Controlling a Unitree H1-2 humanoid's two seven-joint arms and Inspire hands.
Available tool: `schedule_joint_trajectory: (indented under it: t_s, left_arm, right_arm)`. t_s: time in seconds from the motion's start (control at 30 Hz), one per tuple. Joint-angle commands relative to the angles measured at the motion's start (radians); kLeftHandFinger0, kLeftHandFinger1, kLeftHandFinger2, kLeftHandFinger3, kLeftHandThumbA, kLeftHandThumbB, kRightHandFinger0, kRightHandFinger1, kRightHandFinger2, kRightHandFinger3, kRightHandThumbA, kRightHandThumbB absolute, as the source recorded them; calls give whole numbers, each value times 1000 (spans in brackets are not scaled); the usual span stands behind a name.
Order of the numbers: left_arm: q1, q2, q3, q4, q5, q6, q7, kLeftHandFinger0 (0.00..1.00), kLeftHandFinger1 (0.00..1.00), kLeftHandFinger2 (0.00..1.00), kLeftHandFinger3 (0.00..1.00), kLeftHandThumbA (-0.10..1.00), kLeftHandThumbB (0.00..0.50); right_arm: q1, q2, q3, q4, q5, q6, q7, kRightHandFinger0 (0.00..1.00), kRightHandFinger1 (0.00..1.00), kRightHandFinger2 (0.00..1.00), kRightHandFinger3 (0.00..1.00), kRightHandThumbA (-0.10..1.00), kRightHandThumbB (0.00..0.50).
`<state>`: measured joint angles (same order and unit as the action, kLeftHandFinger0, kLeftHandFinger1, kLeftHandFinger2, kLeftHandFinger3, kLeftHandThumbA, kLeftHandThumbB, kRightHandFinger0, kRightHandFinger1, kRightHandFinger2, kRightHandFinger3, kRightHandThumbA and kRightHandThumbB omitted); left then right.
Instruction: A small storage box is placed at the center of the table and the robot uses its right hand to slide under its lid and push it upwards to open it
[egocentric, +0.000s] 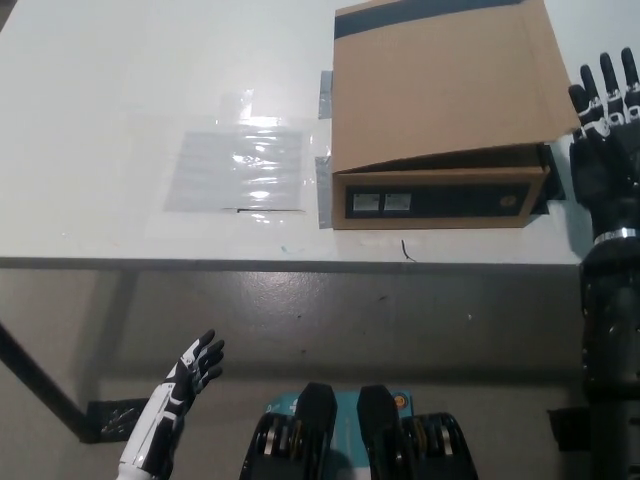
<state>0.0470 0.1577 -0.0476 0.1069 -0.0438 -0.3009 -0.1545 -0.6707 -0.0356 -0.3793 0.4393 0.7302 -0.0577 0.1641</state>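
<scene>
Grey floor shows below the near edge of a white tabletop (120, 120); lowest in view, off the tabletop and over the floor at the lower left, the white left robot hand (198, 364) rests with its fingers spread and holding nothing; at the right edge of the picture the black right arm rises past the tabletop's near edge, and the black right robot hand (603, 140) stands upright with its fingers extended and apart, empty, just beside the right side of the box's lid without clearly touching it; on the tabletop near that edge a short dark mark (407, 250) lies in front of the box; the cardboard storage box (440, 200) sits toward the right part of the tabletop, its dark front panel with two small labels facing the near edge, its brown lid (445, 85) lying down over it, slightly lifted at the front; left of the box, a clear plastic sheet (240, 168) lies flat, catching glare.
</scene>
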Motion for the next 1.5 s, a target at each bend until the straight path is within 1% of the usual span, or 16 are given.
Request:
schedule_joint_trajectory:
  t_s: [0.0, 0.03, 0.07, 0.17, 0.27, 0.33, 0.47, 0.67, 0.7, 0.8, 0.9, 0.93, 0.97, 1.03, 1.3, 1.47]
  left_arm:
    - [-6, 5, -2, -28, 5, -21, -9, 1000, 1000, 1000, 1000, 1000, 272]
    - [-6, 4, -2, -29, 5, -20, -8, 1000, 1000, 1000, 1000, 1000, 283]
    - [-4, 5, -3, -34, 4, -19, -10, 1000, 1000, 1000, 1000, 1000, 274]
    - [-6, 5, -3, -31, 5, -21, -9, 1000, 1000, 1000, 1000, 1000, 284]
    - [-8, 5, -3, -32, -3, -17, -13, 1000, 1000, 1000, 1000, 1000, 285]
    - [-6, 3, -3, -31, -6, -19, -13, 1000, 1000, 1000, 1000, 1000, 285]
    - [-4, 3, -2, -34, -2, -23, -11, 1000, 1000, 1000, 1000, 1000, 278]
    - [-13, 3, -1, -25, -5, -25, -11, 1000, 1000, 1000, 1000, 1000, 283]
    - [-12, 4, -2, -26, -6, -24, -13, 1000, 1000, 1000, 1000, 1000, 284]
    - [-9, 6, -1, -26, 4, -26, -9, 1000, 1000, 1000, 1000, 1000, 272]
    - [-7, 6, -1, -26, 4, -28, -9, 1000, 1000, 1000, 1000, 1000, 266]
    - [-6, 6, -1, -30, 2, -21, -10, 1000, 1000, 1000, 1000, 1000, 277]
    - [-7, 6, -1, -30, 3, -23, -10, 1000, 1000, 1000, 1000, 1000, 273]
    - [-7, 7, -1, -28, 6, -24, -8, 1000, 1000, 1000, 1000, 1000, 275]
    - [-6, 7, 0, -34, 0, -21, -10, 1000, 1000, 1000, 1000, 1000, 279]
    - [-8, 9, -2, -42, 1, -15, -12, 1000, 1000, 1000, 1000, 1000, 285]
  right_arm:
    - [-38, 15, 15, -57, 5, 12, 10, 1000, 1000, 1000, 1000, 1000, 337]
    - [-37, 17, 17, -62, 2, 17, 5, 1000, 1000, 1000, 1000, 1000, 332]
    - [-37, 21, 16, -65, 6, 20, 3, 1000, 1000, 1000, 1000, 1000, 331]
    - [-41, 26, 14, -67, 7, 25, -5, 1000, 1000, 1000, 1000, 1000, 341]
    - [-47, 31, 6, -49, 25, 28, 5, 1000, 1000, 1000, 1000, 1000, 331]
    - [-50, 37, -2, -31, 48, 29, 24, 1000, 1000, 1000, 1000, 1000, 308]
    - [-52, 49, -1, -13, 41, 22, 21, 1000, 1000, 1000, 1000, 1000, 298]
    - [-75, 61, 16, -9, 26, 18, 24, 1000, 1000, 1000, 1000, 1000, 318]
    - [-79, 66, 18, -20, 24, 22, 13, 1000, 1000, 1000, 1000, 1000, 334]
    - [-96, 84, 13, -31, 41, 27, 6, 1000, 1000, 1000, 1000, 1000, 319]
    - [-110, 99, 14, -45, 36, 32, -20, 1000, 1000, 1000, 1000, 1000, 329]
    - [-117, 107, 14, -52, 43, 37, -23, 1000, 1000, 1000, 1000, 1000, 340]
    - [-124, 111, 12, -49, 48, 36, -22, 1000, 1000, 1000, 1000, 1000, 339]
    - [-138, 123, 14, -52, 47, 36, -36, 1000, 1000, 1000, 1000, 1000, 355]
    - [-180, 183, -5, -80, 102, 35, -56, 1000, 1000, 1000, 1000, 1000, 345]
    - [-207, 208, -7, -87, 116, 37, -70, 1000, 1000, 1000, 1000, 1000, 351]
